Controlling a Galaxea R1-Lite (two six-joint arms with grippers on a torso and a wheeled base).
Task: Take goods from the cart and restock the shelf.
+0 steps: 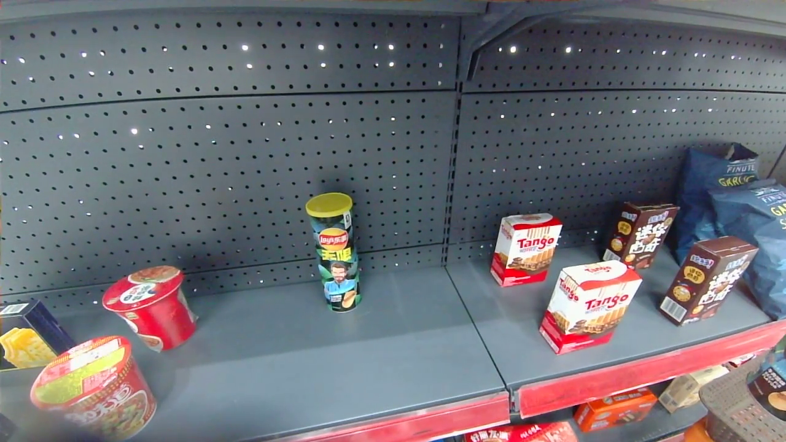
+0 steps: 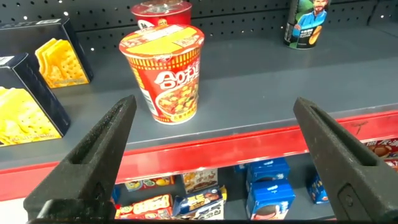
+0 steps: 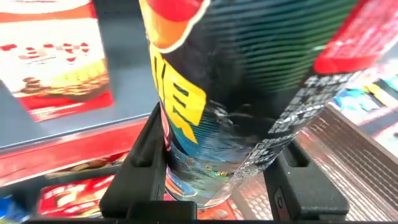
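My right gripper (image 3: pixel 217 171) is shut on a dark tube of chips (image 3: pixel 249 93) with yellow lettering, held near the shelf's red front edge (image 3: pixel 68 155). The same tube (image 1: pixel 772 383) shows at the lower right corner of the head view, above a grey basket (image 1: pixel 731 399). On the shelf (image 1: pixel 368 362) a matching chip tube (image 1: pixel 335 253) with a yellow lid stands upright against the back panel. My left gripper (image 2: pixel 214 109) hangs open in front of the shelf edge, just below a red cup of noodles (image 2: pixel 165 74), with nothing between its fingers.
A second red noodle cup (image 1: pixel 150 306) and yellow cracker boxes (image 1: pixel 27 341) stand at the left. To the right are two white-and-red wafer boxes (image 1: pixel 589 304), two brown boxes (image 1: pixel 706 279) and blue bags (image 1: pixel 746 209). Bare shelf lies around the standing tube. A lower shelf holds more goods (image 2: pixel 267 190).
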